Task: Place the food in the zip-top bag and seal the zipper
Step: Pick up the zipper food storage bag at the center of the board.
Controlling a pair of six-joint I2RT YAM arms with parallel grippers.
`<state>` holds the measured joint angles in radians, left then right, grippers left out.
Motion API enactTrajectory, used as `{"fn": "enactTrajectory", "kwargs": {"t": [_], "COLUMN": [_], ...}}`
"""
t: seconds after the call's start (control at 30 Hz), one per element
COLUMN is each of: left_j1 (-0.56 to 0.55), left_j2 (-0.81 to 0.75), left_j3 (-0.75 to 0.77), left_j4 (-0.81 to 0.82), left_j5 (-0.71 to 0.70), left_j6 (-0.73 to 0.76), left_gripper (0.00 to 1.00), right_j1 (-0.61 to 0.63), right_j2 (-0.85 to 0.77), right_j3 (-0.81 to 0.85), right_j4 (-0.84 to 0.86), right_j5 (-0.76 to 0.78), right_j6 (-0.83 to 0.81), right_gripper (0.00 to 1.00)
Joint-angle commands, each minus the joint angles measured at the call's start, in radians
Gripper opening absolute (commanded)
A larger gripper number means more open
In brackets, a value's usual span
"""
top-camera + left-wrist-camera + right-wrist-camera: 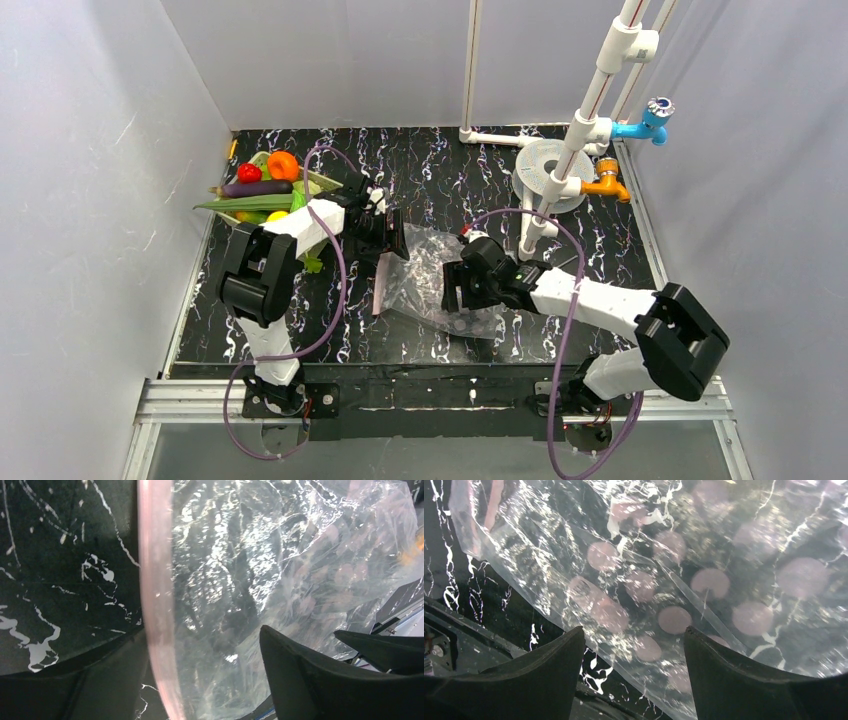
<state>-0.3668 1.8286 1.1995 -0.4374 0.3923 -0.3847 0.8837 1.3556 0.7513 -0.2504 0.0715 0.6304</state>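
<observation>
Fingers first: our left fingers (310,680) stand spread and grasp nothing, one on each side of the bag's mouth edge, while our right fingers (734,680) are likewise parted and empty, hovering over the dotted film. Beneath both lies the black marbled table (480,180). The clear zip-top bag (430,275) lies crumpled and flat at its middle, between our two arms. At the far left corner sits a pale green basket (320,183), and all the food (283,165) we can see is heaped in it, the purple eggplant (258,188) and green cucumber (245,202) lying across it; we see none in the bag. Smallest and most decisive is the pink zipper (156,602): in the left wrist view its long axis runs top to bottom straight through the gap between the left fingers, so we judge the left arm nearer to it and to the food, the right nearer the bag's body. We can read no brand, label or writing anywhere.
</observation>
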Motion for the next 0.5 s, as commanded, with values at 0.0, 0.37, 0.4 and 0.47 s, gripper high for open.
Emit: {"fn": "enactTrajectory", "kwargs": {"t": [0.0, 0.37, 0.4, 0.47], "left_j1": [0.000, 0.000, -0.001, -0.001], "left_j2": [-0.063, -0.069, -0.063, -0.048], "left_j3": [-0.020, -0.043, -0.044, -0.043], "left_j4": [0.038, 0.088, 0.091, 0.103], "left_j5": [0.057, 0.134, 0.147, 0.169], "left_j6": [-0.013, -0.049, -0.053, -0.064], "left_gripper": [0.70, 0.48, 0.46, 0.42], "right_j1": [-0.005, -0.005, -0.003, -0.003], "right_j2": [0.053, 0.143, 0.149, 0.158], "right_j3": [-0.002, 0.032, 0.034, 0.036], "right_j4": [0.055, 0.062, 0.063, 0.064], "right_j5": [-0.020, -0.049, -0.052, -0.052], "right_j6": [0.010, 0.011, 0.009, 0.008], "right_gripper": [0.79, 0.77, 0.77, 0.77]}}
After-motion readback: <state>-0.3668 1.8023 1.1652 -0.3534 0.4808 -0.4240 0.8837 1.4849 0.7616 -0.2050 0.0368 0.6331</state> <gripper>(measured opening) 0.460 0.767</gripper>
